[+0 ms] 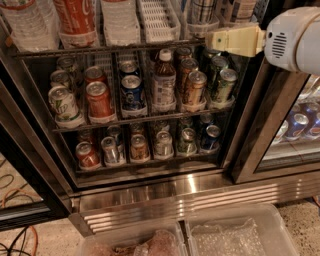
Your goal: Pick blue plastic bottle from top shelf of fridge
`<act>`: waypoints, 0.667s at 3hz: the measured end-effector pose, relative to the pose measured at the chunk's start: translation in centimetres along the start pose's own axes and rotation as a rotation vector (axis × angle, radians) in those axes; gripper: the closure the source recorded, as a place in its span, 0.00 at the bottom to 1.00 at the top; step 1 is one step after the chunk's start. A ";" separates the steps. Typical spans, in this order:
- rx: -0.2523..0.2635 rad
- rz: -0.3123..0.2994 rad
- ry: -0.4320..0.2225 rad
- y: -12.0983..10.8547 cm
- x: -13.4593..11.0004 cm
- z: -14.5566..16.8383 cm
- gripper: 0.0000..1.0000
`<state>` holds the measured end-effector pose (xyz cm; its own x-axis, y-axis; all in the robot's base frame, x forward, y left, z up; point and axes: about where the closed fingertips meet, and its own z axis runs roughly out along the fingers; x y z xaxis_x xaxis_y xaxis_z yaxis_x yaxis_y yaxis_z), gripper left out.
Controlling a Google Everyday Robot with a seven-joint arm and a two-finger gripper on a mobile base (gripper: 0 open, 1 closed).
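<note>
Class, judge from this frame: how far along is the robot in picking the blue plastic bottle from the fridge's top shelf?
Done: the fridge compartment appears open, and the end effector is up at top shelf height. In hand: it hangs at the shelf's right end, just below and right of the blue plastic bottle, not yet around it. Left: grasp the bottle and draw it out of its lane.

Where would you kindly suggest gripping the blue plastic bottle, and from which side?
Probably the round lower body, from the front: the blue plastic bottle stands upright at the front edge of the top shelf. The gripper is just below it.
</note>
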<state>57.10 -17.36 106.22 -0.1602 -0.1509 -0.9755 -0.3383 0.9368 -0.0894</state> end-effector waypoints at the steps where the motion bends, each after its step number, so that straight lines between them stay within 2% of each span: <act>1: 0.023 -0.002 -0.089 0.6 -0.9 1.7 0.00; 2: 0.024 -0.002 -0.091 0.6 -1.0 1.7 0.00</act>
<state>58.64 -16.07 106.80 -0.0740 -0.1246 -0.9894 -0.3163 0.9439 -0.0952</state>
